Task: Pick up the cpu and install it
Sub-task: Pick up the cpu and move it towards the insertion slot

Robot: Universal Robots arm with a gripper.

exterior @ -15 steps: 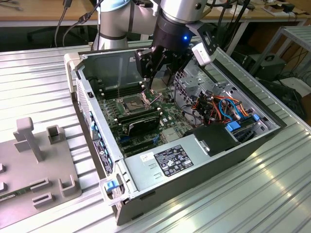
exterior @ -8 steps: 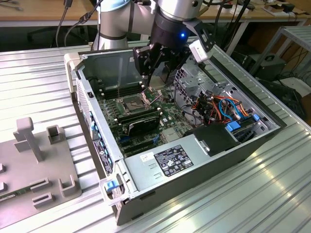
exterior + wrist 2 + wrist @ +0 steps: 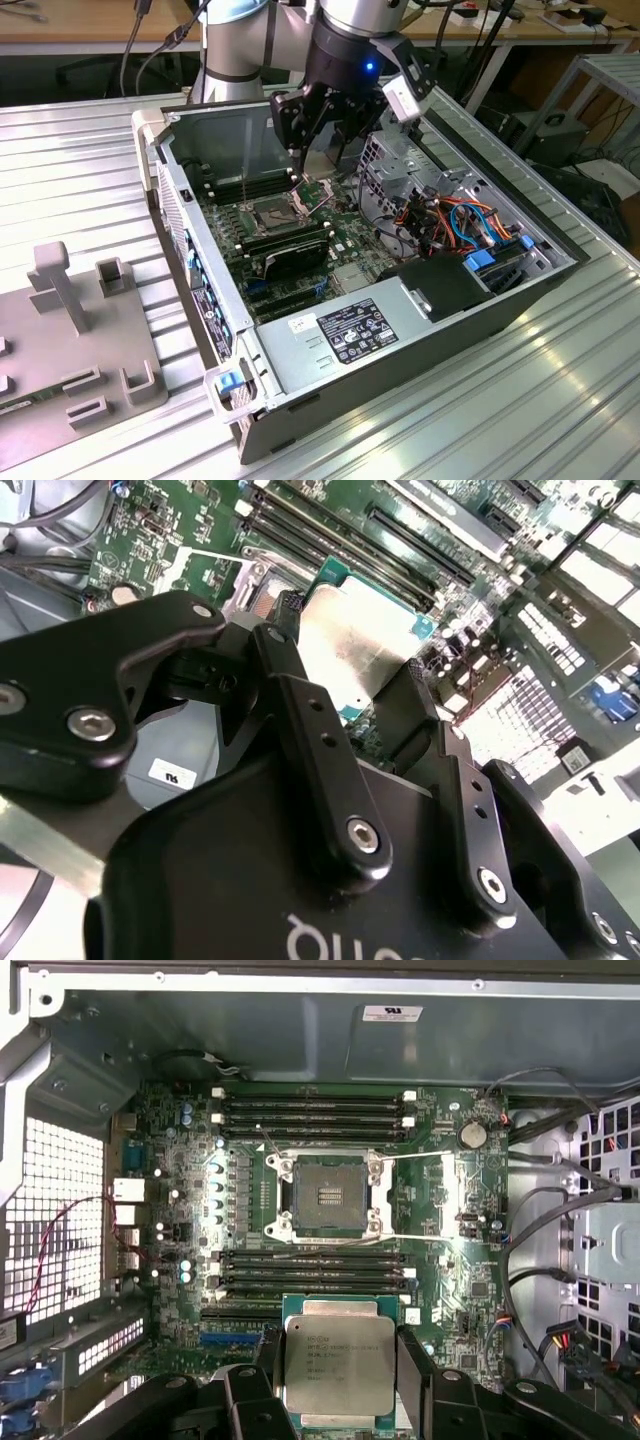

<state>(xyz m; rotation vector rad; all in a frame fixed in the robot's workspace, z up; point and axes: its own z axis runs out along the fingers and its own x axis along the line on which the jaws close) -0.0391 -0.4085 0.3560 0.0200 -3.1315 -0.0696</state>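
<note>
I have the cpu (image 3: 338, 1370) pinched by its edges in the pincer (image 3: 320, 150), silver face towards my first wrist camera, hanging clear above the board (image 3: 470, 1290). Pickup looks done to me; I'm on the carry towards install. The socket (image 3: 326, 1195) sits open below, beyond the fingertips (image 3: 412, 1355) and apart from the chip. Seating it, I reckon, calls for squaring the chip over that socket and keeping it level. Memory slots (image 3: 310, 1270) lie between pincer and socket. Cables (image 3: 545, 1260) bunch off to one side, and the case wall (image 3: 230, 140) stands close behind the pincer.
</note>
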